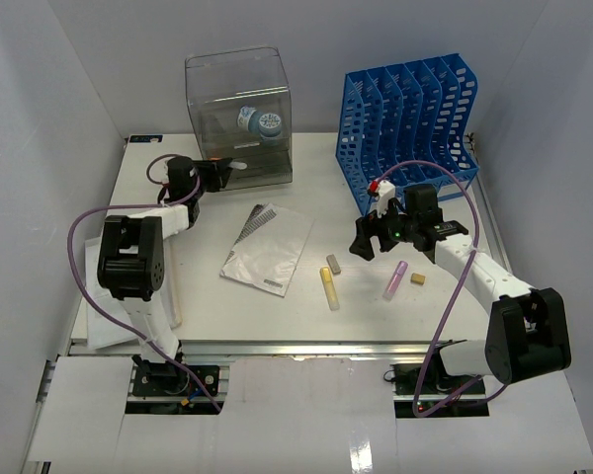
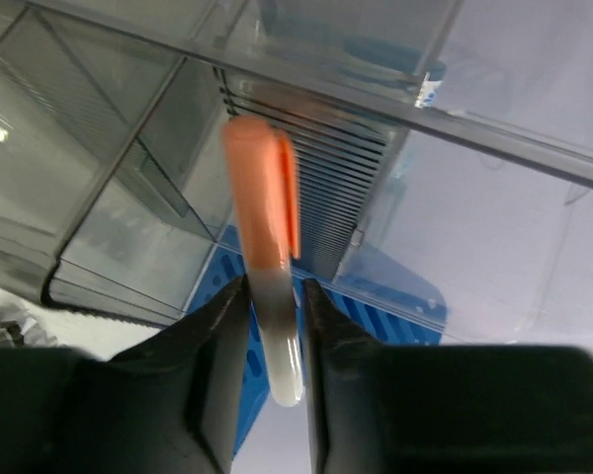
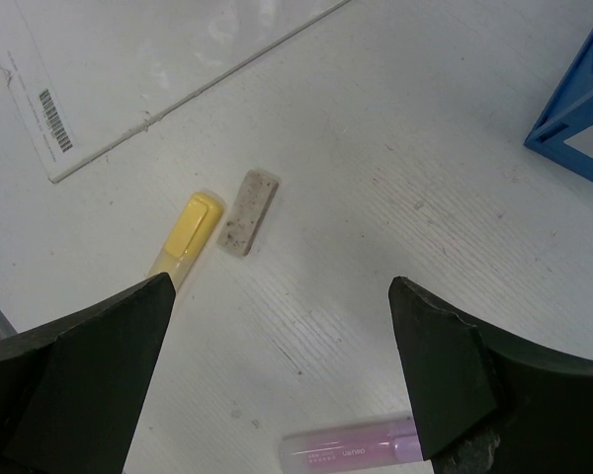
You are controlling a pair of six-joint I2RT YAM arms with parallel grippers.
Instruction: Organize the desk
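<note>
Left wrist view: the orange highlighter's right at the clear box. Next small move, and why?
Probably ease the left gripper forward and let the orange highlighter go into the clear drawer box: it sits between the jaws, cap pointing at the box close ahead.

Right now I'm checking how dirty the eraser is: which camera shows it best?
The right wrist view: the eraser lies close under the camera, its speckled face clear, beside the yellow highlighter. The top external view shows the eraser only as a small grey block. The left wrist view misses it.
</note>
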